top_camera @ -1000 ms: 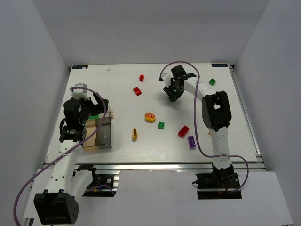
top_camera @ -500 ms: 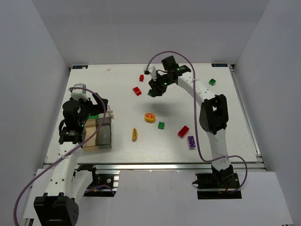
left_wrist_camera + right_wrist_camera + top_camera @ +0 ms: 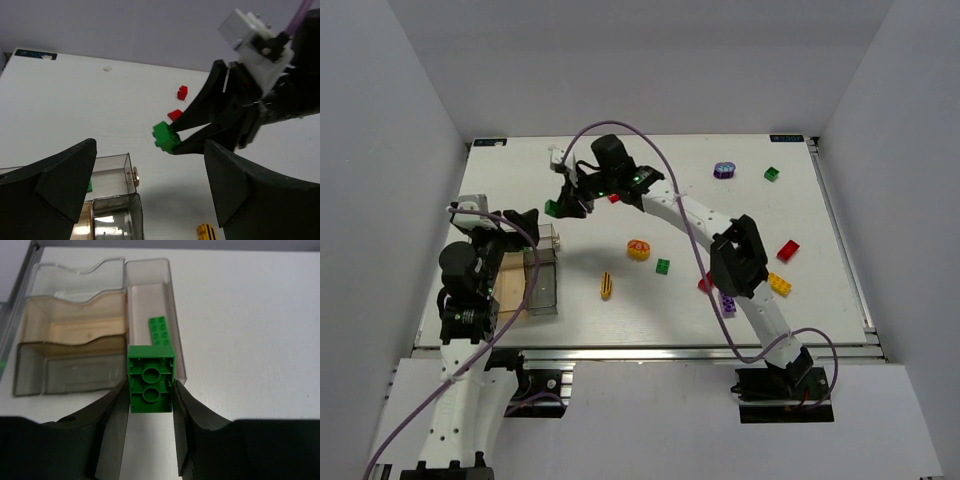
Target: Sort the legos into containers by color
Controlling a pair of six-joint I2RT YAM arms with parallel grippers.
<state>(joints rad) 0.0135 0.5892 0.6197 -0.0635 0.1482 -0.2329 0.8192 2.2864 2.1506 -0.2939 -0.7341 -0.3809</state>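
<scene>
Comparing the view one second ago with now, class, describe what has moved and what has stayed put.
The right claw, shut on a green brick, swung left across the table up to the containers. The left claw, open, drew back slightly. The containers and the yellow brick stayed put.

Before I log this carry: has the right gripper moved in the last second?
Yes. The right gripper, shut on the green brick, swung left, from right of the round yellow piece to just beyond the containers.

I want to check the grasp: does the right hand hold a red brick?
No, in the right wrist view the brick clamped in the right hand is green.
</scene>
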